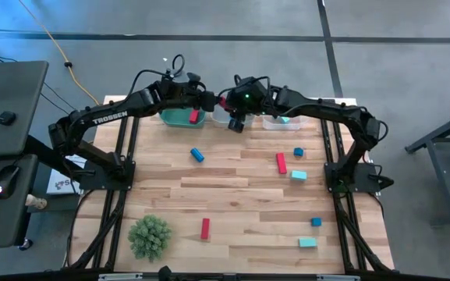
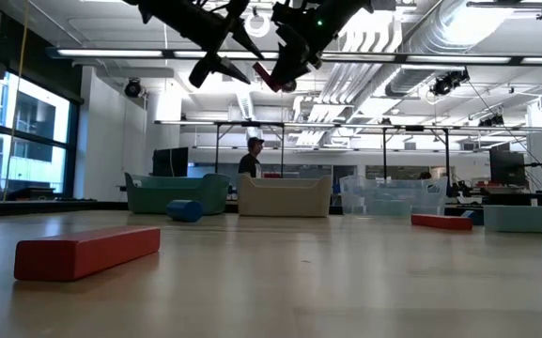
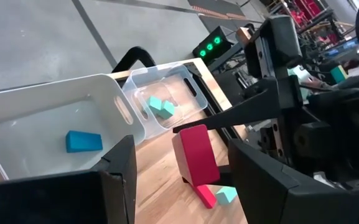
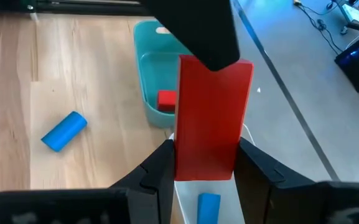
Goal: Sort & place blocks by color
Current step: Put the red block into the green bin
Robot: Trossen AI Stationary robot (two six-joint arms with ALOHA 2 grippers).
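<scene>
So the red bar [image 4: 211, 118] is up in the air over the far edge of the table, clamped between the right gripper [image 4: 207, 165] fingers. They're closed down tight on its lower end. The bar's long axis runs straight out along those fingers, so its free end sticks out away from the right wrist, toward the left arm.

The left gripper [image 3: 185, 180] is right there with its fingers partly open and nothing in them. From the left wrist view the bar sits just ahead of the gap between them. In the right wrist view one dark left finger overlaps the bar's free end (can't tell if it's actually touching or just in front).

Under the bar is the white bin [image 3: 114, 102] with a blue block [image 3: 83, 141] in it. The teal bin [image 4: 151, 68], the one that already has a red block [image 4: 165, 99], is the next bin over on the left arm's side. The clear bin [image 3: 185, 81] with the mint blocks [image 3: 160, 107] is on the other side.

My read: the bar isn't over its own bin yet. Whatever comes next turns on that sideways offset toward the teal bin. The left arm is the closer one and faces the free end, so a handover looks plausible.
</scene>
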